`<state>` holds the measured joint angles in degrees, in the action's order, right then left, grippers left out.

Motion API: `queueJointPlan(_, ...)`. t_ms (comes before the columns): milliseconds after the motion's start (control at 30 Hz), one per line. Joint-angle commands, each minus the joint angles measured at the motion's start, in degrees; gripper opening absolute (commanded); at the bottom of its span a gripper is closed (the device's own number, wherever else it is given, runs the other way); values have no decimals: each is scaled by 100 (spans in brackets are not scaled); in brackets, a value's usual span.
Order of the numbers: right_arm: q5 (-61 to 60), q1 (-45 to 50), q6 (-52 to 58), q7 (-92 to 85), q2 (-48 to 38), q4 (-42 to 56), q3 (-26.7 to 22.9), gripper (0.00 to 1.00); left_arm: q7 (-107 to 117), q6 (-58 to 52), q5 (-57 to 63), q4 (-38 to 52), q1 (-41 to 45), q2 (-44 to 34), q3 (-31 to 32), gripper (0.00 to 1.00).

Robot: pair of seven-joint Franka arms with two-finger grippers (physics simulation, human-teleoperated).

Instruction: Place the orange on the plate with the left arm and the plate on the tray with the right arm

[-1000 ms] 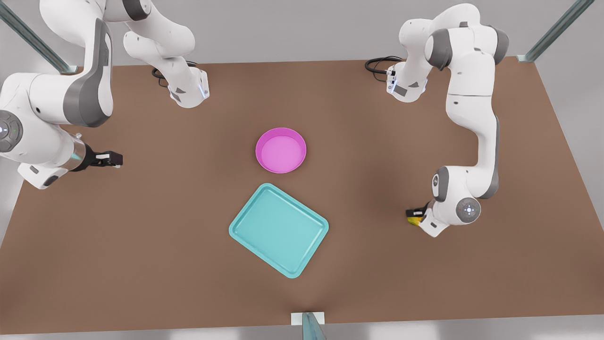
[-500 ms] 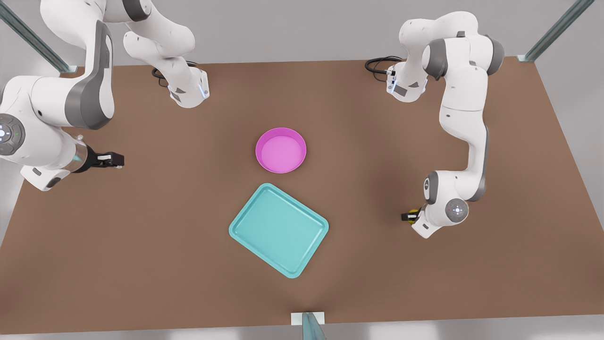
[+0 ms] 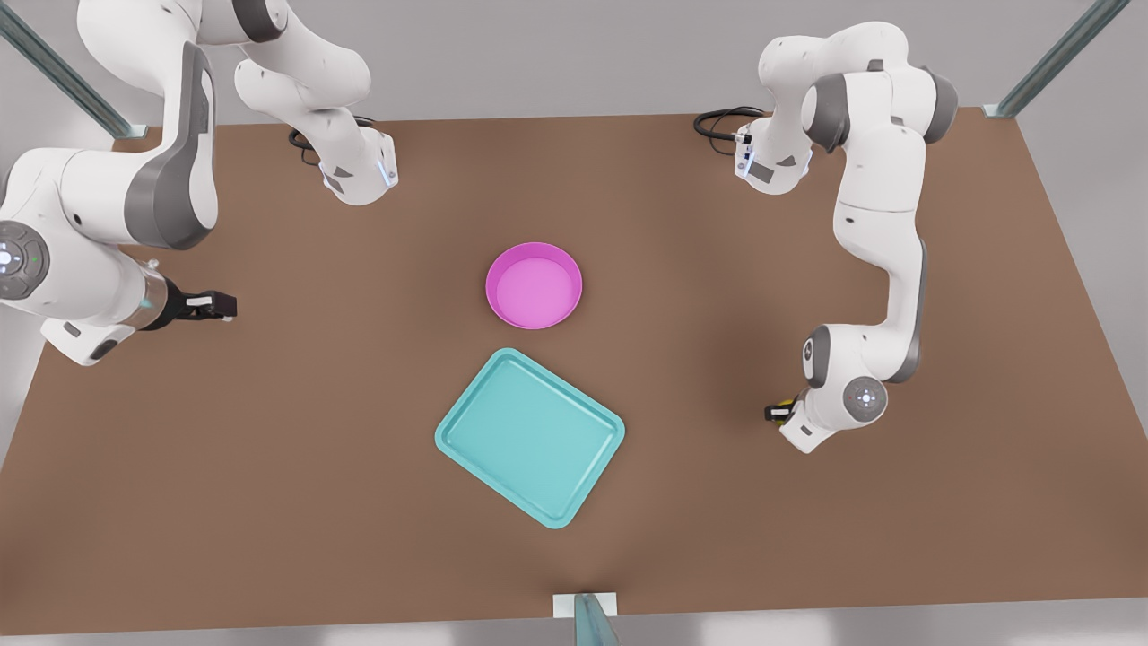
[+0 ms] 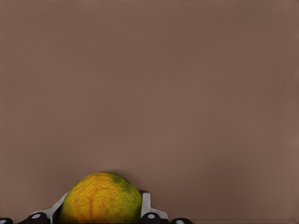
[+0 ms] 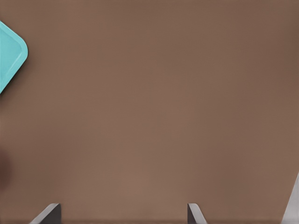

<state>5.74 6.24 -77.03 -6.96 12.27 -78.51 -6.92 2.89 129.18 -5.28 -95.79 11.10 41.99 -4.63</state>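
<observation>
The orange, yellow-orange with green mottling, sits between the fingers of my left gripper, which press on both of its sides. In the front view, my left gripper is low over the table at the front view's right, and a sliver of the orange shows under the wrist. The pink plate stands mid-table with nothing in it. The teal tray lies just in front of it, and a corner of the tray shows in the right wrist view. My right gripper waits open at the front view's left.
Both arm bases stand at the table's far edge, with a black cable by the one on the front view's right. A small post sits at the near edge. Bare brown tabletop lies between the orange and the plate.
My left arm has come down over the orange and shifted slightly toward the tray, then almost stopped. The right arm has barely moved. Plate and tray are unchanged.
</observation>
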Motion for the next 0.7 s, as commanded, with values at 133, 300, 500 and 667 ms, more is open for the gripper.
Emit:
queueJointPlan(133,-3,0,-5,-25,4,3,-3,100,1046,-1218,-69,500,735,-244,173,64)
queueJointPlan(300,-3,0,-22,-34,30,3,-3,100,2996,-2661,-87,1317,3072,-719,182,63)
queueJointPlan(500,-12,0,-22,-34,39,3,-3,100,5133,-2661,-359,2232,4023,-218,876,63)
queueJointPlan(667,-47,0,-48,-34,65,3,-11,100,5107,-2441,-271,2188,4058,28,938,72)
